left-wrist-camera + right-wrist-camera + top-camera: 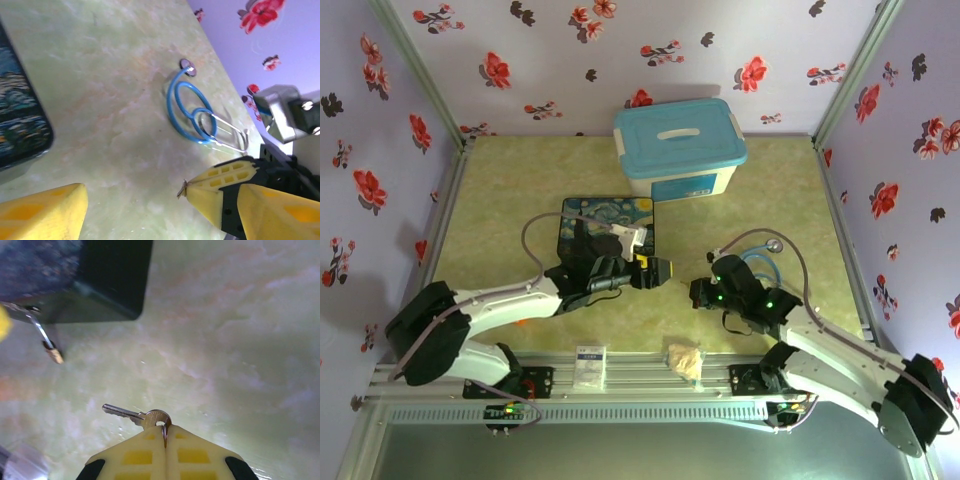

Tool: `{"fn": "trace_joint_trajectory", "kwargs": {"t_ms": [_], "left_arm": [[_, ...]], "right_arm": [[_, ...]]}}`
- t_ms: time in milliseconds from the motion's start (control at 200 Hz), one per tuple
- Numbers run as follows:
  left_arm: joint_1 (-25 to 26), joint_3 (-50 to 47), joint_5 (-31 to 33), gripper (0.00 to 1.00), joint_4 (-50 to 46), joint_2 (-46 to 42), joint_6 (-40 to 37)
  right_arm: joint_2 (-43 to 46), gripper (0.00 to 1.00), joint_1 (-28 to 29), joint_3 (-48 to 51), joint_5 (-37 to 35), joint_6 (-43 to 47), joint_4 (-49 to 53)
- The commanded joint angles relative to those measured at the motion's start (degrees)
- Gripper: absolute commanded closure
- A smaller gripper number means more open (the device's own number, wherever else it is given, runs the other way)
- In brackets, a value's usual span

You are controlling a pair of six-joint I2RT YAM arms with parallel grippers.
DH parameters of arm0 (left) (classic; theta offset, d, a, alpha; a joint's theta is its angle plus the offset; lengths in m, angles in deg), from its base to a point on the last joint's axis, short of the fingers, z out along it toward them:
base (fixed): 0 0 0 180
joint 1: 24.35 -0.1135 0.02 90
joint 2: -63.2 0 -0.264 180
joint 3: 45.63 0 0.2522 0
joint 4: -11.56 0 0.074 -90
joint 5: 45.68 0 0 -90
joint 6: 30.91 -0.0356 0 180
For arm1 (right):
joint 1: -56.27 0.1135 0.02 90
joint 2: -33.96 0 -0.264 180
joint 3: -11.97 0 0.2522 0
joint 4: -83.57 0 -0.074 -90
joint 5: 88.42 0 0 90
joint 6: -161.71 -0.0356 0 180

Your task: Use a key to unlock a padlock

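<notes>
Yellow-fingered, the left pincer (658,271) reaches right past the near right corner of the tin (605,225) in the top view. The right pincer (700,292) faces it from the right, near but apart. A blue-lidded box (680,145) stands far back on the bench (520,190), and a stethoscope (760,258) lies just beyond the right arm. A beige wad (685,360) and a white card (590,366) sit on the near rail. None of these lies between the pincers.

From the left wrist, its own fingers (45,215) stand wide apart with nothing between their pads, so this pincer is released and holds nothing. The tin's corner is at the left, the stethoscope's blue loops are beyond, and the right pincer's yellow tip comes in at the lower right.

From the right wrist, the pincer is clenched on the bow of the key (150,416), with the blade pointing left. The padlock (54,355) hangs by its shackle from the tin's hasp, off to the left and well apart from the key. Its shackle looks closed.

So the key is in hand, and that seems to be all that is done. Steadying the lock, lining the blade up with the keyhole, pushing it in and turning it are all left. I judge the dangling lock to be the main obstacle, since it may swing away unless the left pincer grips it first.
</notes>
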Motion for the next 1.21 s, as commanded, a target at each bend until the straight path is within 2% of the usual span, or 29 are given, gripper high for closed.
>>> {"fn": "trace_joint_trajectory", "kwargs": {"t_ms": [0, 145, 325, 535, 645, 735, 830, 920, 945, 975, 1040, 1045, 1075, 1145, 1200], "left_arm": [[0.08, 1.9, -5.43, 0.27, 5.65, 3.01, 2.81], [0.09, 2.37, -7.17, 0.38, 8.94, 4.9, 4.62], [0.41, 2.49, -8.8, 0.4, 12.31, 7.47, 7.03], [0.44, 4.14, -10.89, 0.61, 12.68, 9.79, 7.91], [0.43, 4.68, -10.88, 0.67, 11.81, 10.46, 7.9], [0.43, 4.77, -10.86, 0.85, 11.89, 10.86, 8.0], [0.46, 4.86, -10.82, 1.0, 11.73, 10.72, 8.0], [0.44, 4.95, -10.88, 1.0, 11.21, 10.55, 7.84], [0.33, 4.86, -10.84, 1.0, 11.12, 10.38, 7.67], [0.22, 4.86, -10.84, 1.0, 10.82, 10.03, 7.38], [-0.39, 5.11, -10.9, 1.0, 8.86, 8.75, 5.8], [-0.46, 5.12, -10.94, 1.0, 8.75, 8.59, 5.53], [-0.88, 5.41, -11.02, 1.0, 6.86, 7.7, 3.78], [-2.49, 6.82, -13.04, 1.0, 1.57, 5.3, -2.13], [-4.56, 8.51, -17.53, 1.0, -2.88, 3.61, -7.19]], "right_arm": [[2.18, 1.0, -0.34, -2.26, 1.23, -0.29, -2.26], [3.24, 1.0, -0.37, -2.8, 1.66, -0.42, -3.04], [3.56, 1.0, -0.32, -2.02, 2.07, -1.31, -5.84], [2.97, 1.0, -0.32, -1.99, 1.81, -0.8, -6.84], [3.27, 1.0, -0.34, -1.61, 1.72, -1.14, -7.69], [3.17, 1.0, -0.35, -0.97, 1.89, -1.39, -8.63], [2.9, 1.0, -0.36, -0.73, 1.89, -1.3, -8.86], [2.92, 1.0, -0.31, -0.52, 2.07, -1.26, -9.41], [3.0, 0.94, -0.3, -0.51, 2.05, -0.96, -9.48], [3.1, 0.83, -0.42, -0.62, 2.07, -0.36, -9.14], [4.18, 0.41, -1.32, -1.18, 2.2, 2.16, -7.92], [4.18, 0.41, -1.32, -1.18, 2.2, 2.16, -7.92], [5.0, 0.27, -2.45, -1.21, 3.2, 3.8, -8.39], [6.73, 0.22, -6.16, -0.49, 7.85, 6.86, -11.76], [7.56, 0.22, -10.57, 0.41, 15.49, 7.69, -17.46]]}}
